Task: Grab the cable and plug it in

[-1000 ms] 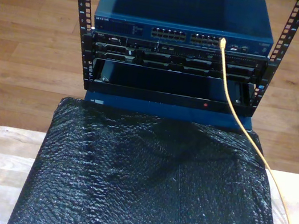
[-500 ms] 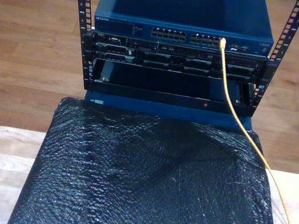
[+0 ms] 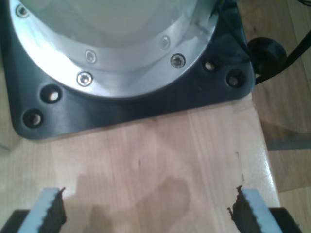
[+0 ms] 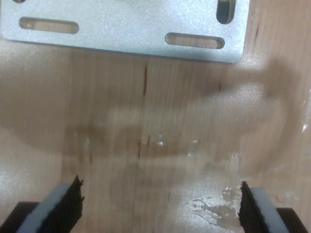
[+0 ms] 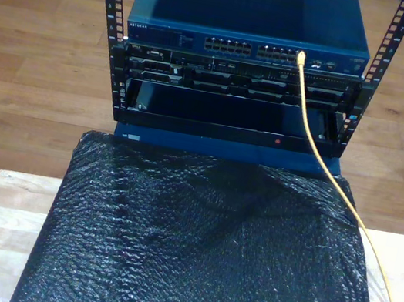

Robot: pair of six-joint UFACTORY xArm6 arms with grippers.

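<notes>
My first gripper (image 3: 146, 213) hangs with its jaws spread wide and nothing between them, its ridged pads (image 3: 51, 211) over bare light wood of the table (image 3: 160, 160), just short of a black base plate (image 3: 121, 114) that carries a round silver flange (image 3: 112, 53). My second gripper (image 4: 160, 206) is likewise wide and empty, its dark pads (image 4: 68, 201) above wood marked by a few wet-looking specks, with a slotted grey metal plate (image 4: 121, 29) lying flat on the table beyond them. In the exterior view the cable (image 5: 319, 152) is a long, thin yellow-orange line. Its tip sits plugged in a port near the exterior view's right end of the blue network switch (image 5: 249, 18) at the top of the black rack (image 5: 237, 87). From there its long axis runs down the rack front and slants across the black bubble-wrap sheet (image 5: 200, 252) on the table, along that sheet's edge at the exterior view's right, to the frame's lower corner on that side.
</notes>
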